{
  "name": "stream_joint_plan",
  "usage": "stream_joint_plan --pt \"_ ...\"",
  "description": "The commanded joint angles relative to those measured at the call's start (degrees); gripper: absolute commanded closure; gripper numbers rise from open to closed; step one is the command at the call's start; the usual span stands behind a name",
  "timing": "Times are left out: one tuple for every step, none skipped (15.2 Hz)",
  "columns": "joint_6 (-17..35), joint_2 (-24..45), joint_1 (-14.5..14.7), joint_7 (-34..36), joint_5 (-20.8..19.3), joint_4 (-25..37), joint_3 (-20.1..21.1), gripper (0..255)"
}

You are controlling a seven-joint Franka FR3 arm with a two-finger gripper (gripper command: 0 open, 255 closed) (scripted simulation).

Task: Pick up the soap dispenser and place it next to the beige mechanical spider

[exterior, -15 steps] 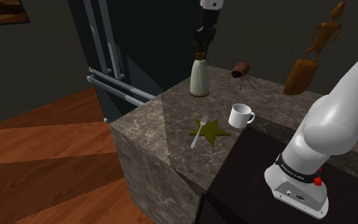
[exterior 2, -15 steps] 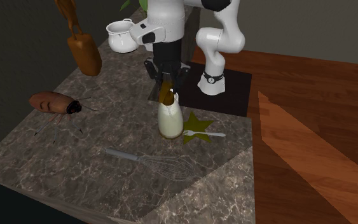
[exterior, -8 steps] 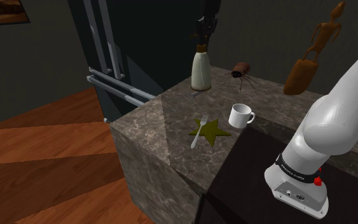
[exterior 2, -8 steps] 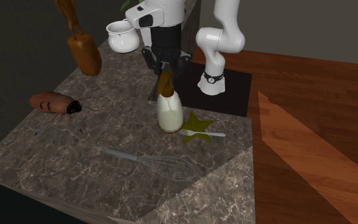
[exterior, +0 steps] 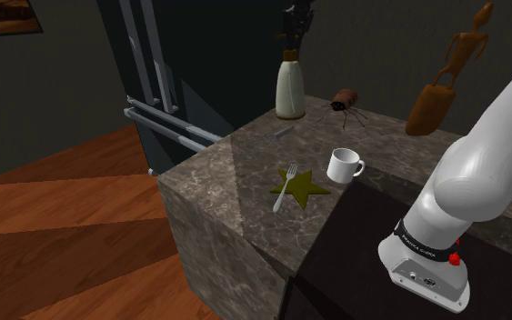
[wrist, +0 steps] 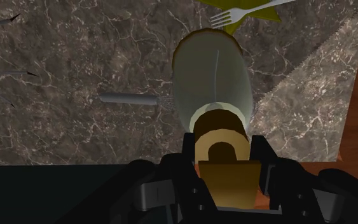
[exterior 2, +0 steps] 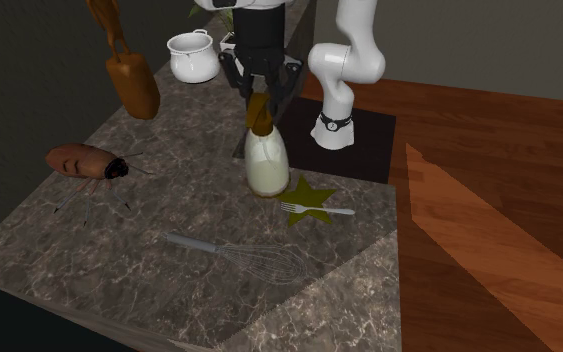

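gripper (exterior 2: 260,100) clasps soap dispenser (exterior 2: 266,168); whisk (exterior 2: 261,259), fork (exterior 2: 316,209) near; spider (exterior 2: 82,161) apart

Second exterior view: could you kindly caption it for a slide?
Black gripper clasps the soap dispenser by its brown pump over the counter.

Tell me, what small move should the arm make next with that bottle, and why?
Probably carry the soap dispenser sideways, kept raised, toward the spider. The gripper is shut on its brown pump top and the bottle seems clear of the counter, while the spider sits apart, toward the second exterior view's left. Lowering comes afterwards.
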Motion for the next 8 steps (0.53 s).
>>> stream_joint_plan --pt "-1.75 0.53 0.04 0.06 0.07 2.30 0.03 255" --pt "-2.60 0.83 0.03 0.04 0.11 3.44 0.01 255" --pt "-3.45 1.15 0.02 0.02 0.15 4.61 -0.01 255" --pt "-4.31 1.49 0.02 0.00 0.20 5.80 -0.03 255" --pt "-5.18 1.84 0.01 -0.03 0.25 7.03 -0.05 255" --pt "-6.06 2.22 -0.01 -0.05 0.30 8.28 -0.08 255" --pt "-6.96 2.62 -0.02 -0.08 0.36 9.56 -0.10 255" --pt "-7.86 3.04 -0.04 -0.11 0.42 10.88 -0.13 255"
